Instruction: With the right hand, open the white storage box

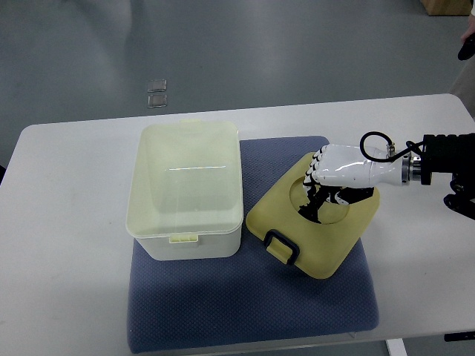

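Note:
The white storage box stands open on the left part of a blue mat, its inside empty. Its pale yellow lid is over the mat to the right of the box, with a dark handle at the lid's near-left edge. My right hand reaches in from the right edge to the lid, fingers curled down at its round recess. Whether the fingers grip the lid or only touch it I cannot tell. My left arm does not show.
A white table carries the mat. Two small clear squares lie on the grey floor beyond the table's far edge. A person's hand shows at the top right corner.

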